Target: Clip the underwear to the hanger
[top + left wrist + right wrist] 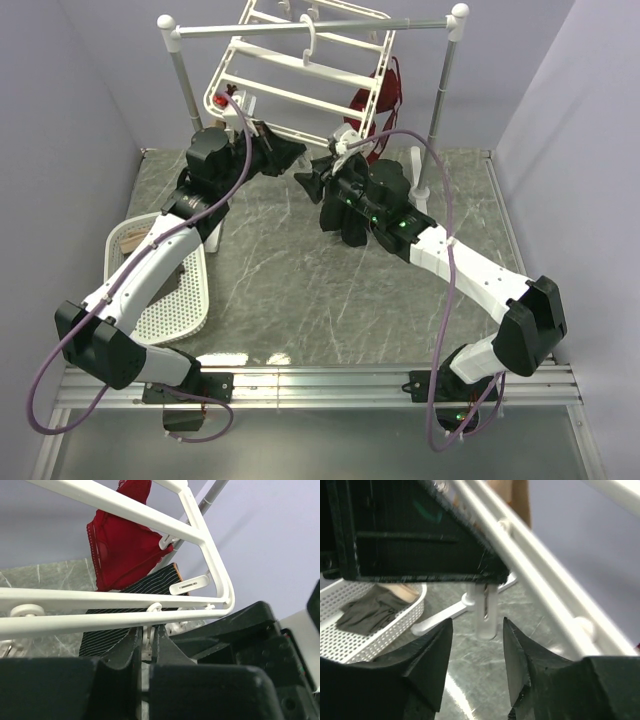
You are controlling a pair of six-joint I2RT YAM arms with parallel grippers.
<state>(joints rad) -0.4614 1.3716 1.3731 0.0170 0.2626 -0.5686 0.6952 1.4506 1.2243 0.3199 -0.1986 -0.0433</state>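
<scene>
1. My left gripper (146,639) has its fingers pinched almost together just under the hanger's (100,599) lower bar. The underwear (115,625), black with fine stripes, runs up from the tips toward 1 o'clock. I judge a clear clip is held there, though the bite itself is hidden.
2. My right gripper (475,630) is spread wide with the clear clip's end between its fingers. In the top view it sits close by, at 4 o'clock of the left one.
3. Step in hand, as I read it: a clip is held under the frame but has no fabric in it yet.
4. The next move calls for the right gripper to squeeze a clip (190,586) open while the left keeps hold of it. The moves should be small and steady, since the hanger hangs by its hook and would likely swing.
5. Edges: the bra (125,550) hangs at 12 o'clock behind the underwear. The stand's (445,90) post is at 2 o'clock of my right wrist. My grippers are almost nose to nose.
6. Room to back off lies toward 6 o'clock, over the table (300,270). The basket (185,300) sits at 8 o'clock, well apart.
</scene>
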